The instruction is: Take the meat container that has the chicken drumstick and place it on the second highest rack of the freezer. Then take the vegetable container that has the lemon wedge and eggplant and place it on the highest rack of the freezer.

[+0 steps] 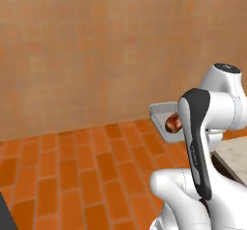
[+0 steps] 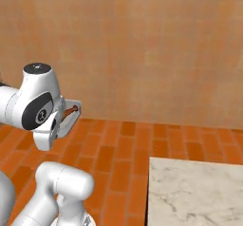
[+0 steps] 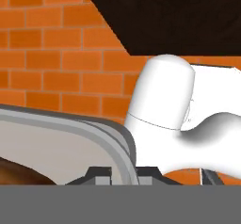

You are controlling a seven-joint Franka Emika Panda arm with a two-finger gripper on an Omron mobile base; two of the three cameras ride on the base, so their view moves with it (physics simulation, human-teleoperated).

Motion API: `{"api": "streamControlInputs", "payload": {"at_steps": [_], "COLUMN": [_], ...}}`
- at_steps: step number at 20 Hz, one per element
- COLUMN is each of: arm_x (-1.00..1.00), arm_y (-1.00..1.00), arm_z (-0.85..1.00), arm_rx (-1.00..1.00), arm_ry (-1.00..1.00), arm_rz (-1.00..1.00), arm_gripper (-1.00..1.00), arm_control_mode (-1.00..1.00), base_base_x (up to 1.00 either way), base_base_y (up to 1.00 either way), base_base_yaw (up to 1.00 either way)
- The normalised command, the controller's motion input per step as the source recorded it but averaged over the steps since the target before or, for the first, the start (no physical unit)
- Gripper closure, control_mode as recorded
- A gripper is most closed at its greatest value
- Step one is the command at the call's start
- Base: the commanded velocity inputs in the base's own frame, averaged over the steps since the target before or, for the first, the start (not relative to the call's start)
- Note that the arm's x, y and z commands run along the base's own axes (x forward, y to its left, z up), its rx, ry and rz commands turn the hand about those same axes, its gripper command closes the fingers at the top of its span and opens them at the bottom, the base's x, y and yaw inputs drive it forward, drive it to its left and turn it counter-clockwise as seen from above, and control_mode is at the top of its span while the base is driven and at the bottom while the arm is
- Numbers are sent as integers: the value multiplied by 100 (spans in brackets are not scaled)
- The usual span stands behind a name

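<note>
In the hand view the two dark fingers (image 3: 123, 173) stand close together, pinched on the curved rim of a shallow grey tray with rounded corners (image 3: 70, 138), one tip on each side of the rim wall. A glossy reddish-brown piece, the chicken drumstick (image 3: 19, 175), lies in the tray at the lower left of that view.

In the left base view the same grey tray (image 1: 161, 113) is held up in the air above the floor, partly hidden behind the arm's dark-banded white link, and the reddish-brown drumstick (image 1: 172, 123) sits inside it. In the right base view the tray (image 2: 69, 113) is tilted, just beside the white arm joint, with the drumstick's (image 2: 71, 110) thin end showing above its rim.

Below lies a floor of orange-red brick tiles (image 1: 77, 171), and behind it rises a plain tan wall (image 2: 156, 49). A pale marbled stone surface (image 2: 194, 192) fills the lower right of the right base view, well apart from the tray.
</note>
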Motion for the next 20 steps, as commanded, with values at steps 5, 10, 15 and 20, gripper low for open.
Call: {"api": "streamControlInputs", "payload": {"at_steps": [5, 10, 15, 20], "arm_x": [0, 0, 0, 0], "arm_y": [0, 0, 0, 0], "arm_z": [0, 0, 0, 0], "arm_rx": [0, 0, 0, 0], "arm_ry": [0, 0, 0, 0], "arm_rz": [0, 0, 0, 0], "arm_gripper": [100, 100, 100, 100], "arm_control_mode": [100, 100, 100, 100], "base_base_x": [83, 0, 0, 0], "base_base_y": [-15, -1, -1, -14], "base_base_yaw": [21, 100, 100, 100]}}
